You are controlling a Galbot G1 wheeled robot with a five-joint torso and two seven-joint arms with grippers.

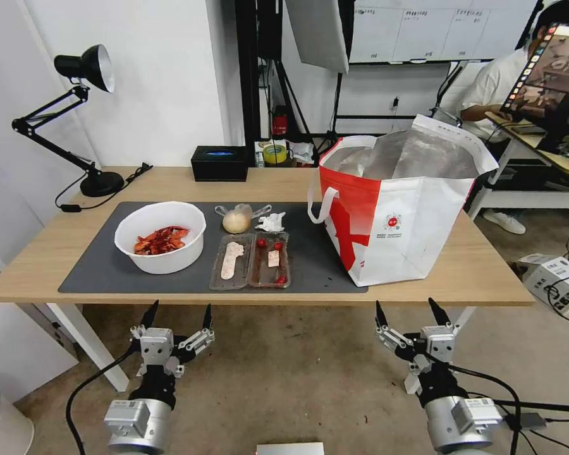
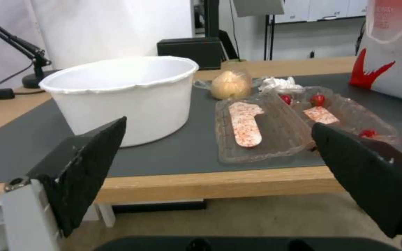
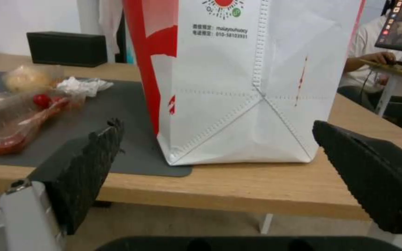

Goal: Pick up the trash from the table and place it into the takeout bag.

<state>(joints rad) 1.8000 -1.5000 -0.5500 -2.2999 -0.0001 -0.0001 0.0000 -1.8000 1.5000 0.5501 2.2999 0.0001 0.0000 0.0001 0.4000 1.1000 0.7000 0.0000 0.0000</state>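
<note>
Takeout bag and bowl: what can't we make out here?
- Takeout bag floor: head view, hidden by its own walls; top cut off in right wrist view.
- Bowl contents: left wrist view, hidden by its wall.
- Bag print: head view, too small to read.

Two robot arms, each ending in a silver-grey metal cylinder at the wrist, topped by a black joint section. A small white-grey block with visible screws sits behind each pair of jaws. The left gripper [image 1: 178,314] has two slim black fingers tapering to sharp points, mounted on pale grey metal linkages. The right gripper [image 1: 409,313] matches it in shape and colour. Close up, the finger pads [image 2: 87,164] are matt black with a fine ribbed, rubbery texture, fixed to light grey brackets. Black cables loop away from both wrists; the right wrist also carries a small grey box.
</note>
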